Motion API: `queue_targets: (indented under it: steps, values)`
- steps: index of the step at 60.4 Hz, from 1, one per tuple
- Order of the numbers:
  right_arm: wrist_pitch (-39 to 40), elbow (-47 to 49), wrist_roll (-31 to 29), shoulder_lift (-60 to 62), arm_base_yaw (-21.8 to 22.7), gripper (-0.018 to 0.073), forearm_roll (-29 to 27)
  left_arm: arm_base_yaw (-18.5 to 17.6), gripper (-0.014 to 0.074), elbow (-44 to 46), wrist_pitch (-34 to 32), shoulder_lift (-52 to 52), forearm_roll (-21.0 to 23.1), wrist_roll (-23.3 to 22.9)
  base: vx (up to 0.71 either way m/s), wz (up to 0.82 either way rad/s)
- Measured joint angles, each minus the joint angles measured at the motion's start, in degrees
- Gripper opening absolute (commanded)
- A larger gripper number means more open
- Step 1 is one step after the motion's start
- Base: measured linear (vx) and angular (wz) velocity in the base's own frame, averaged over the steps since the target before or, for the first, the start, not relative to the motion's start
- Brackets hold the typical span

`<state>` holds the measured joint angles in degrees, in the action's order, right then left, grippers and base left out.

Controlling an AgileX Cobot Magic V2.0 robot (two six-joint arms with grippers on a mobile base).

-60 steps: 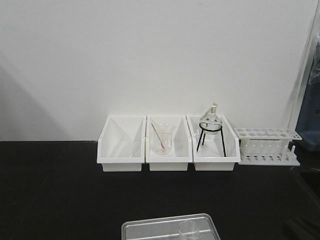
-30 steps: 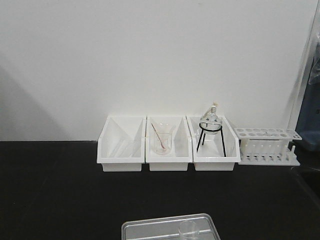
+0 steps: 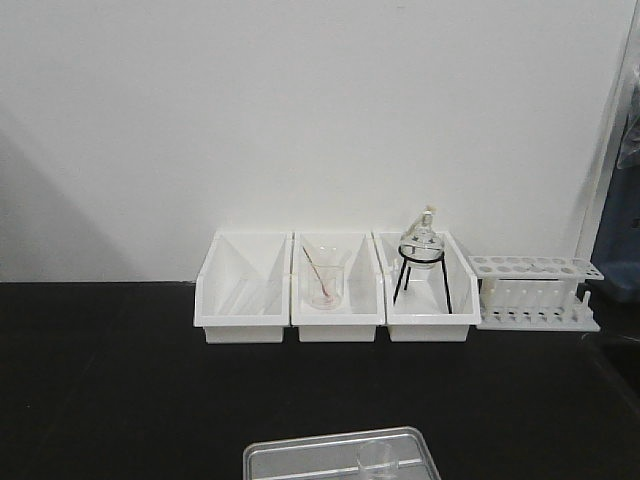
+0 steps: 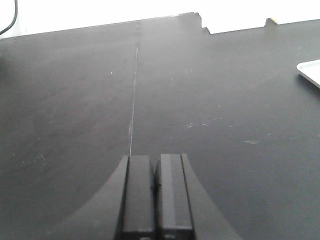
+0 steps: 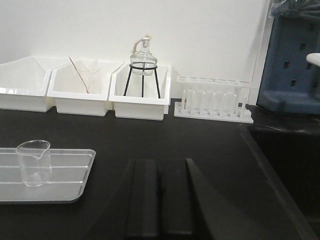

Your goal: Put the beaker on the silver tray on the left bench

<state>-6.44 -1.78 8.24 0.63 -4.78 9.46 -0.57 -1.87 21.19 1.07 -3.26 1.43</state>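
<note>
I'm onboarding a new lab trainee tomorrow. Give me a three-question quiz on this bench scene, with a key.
1. True or false: the beaker stands upright in the silver tray.
2. What sits on the black tripod in the right-hand white bin? A) funnel B) small glass burner-like flask C) test tube
3. Fill in: both the left claw and the right claw are ____.

Key: 1 true; 2 B; 3 shut, holding nothing.

Beaker: upright in the tray, ahead-left of the right hand.
Bins: beyond tray, on bench.
Rack: right of bins.
</note>
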Motion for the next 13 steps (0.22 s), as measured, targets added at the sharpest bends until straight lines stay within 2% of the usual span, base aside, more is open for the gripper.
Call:
queue_targets:
  steps: [13]
  values:
    - [0.0, 0.0, 0.0, 0.0, 0.0, -0.0014, 0.0, 0.0, 0.0001, 0.0, 0.0, 0.0, 0.0, 0.0, 0.00, 0.00]
